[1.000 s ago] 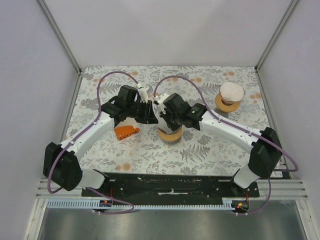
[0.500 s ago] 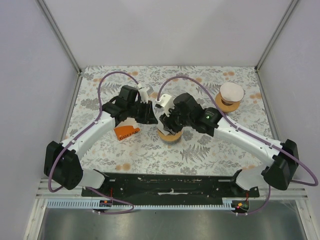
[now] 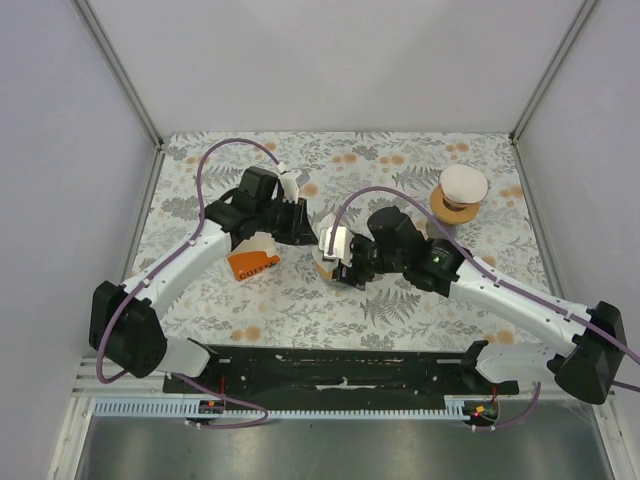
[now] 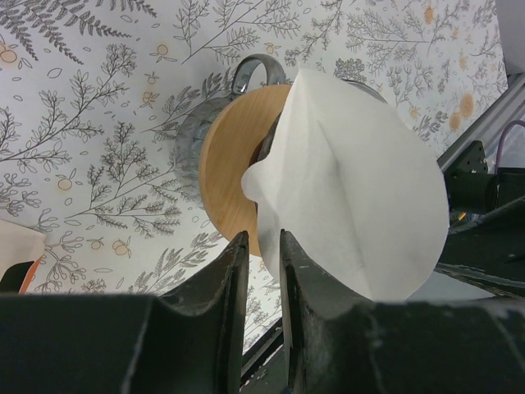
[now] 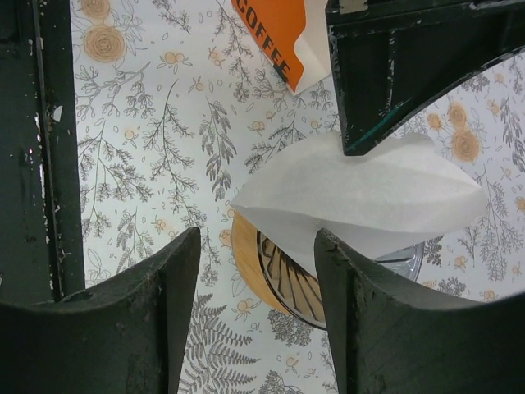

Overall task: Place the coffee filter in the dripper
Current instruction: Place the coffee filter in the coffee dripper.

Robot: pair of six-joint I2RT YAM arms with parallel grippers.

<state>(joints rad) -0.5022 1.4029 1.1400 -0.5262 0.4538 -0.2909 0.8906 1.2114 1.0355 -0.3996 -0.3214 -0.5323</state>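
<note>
Left gripper (image 4: 262, 240) is clamped on the edge of the coffee filter (image 4: 353, 197). That thin white paper fan hangs tilted right over the dripper (image 4: 230, 164), not seated in it. Whether paper touches rim, I can't tell. The dripper shows a smooth orange-tan ring with dark ribs inside, and a clear glass handle (image 4: 258, 70) curves out behind it. Right gripper (image 5: 256, 246) hovers just above the dripper, jaws wide apart. An orange-and-white paper packet (image 3: 252, 263) lies beside the dripper on the left arm's side. Well beyond it to the right, a second orange ring (image 3: 455, 210) carries a white paper dome (image 3: 463, 184).
</note>
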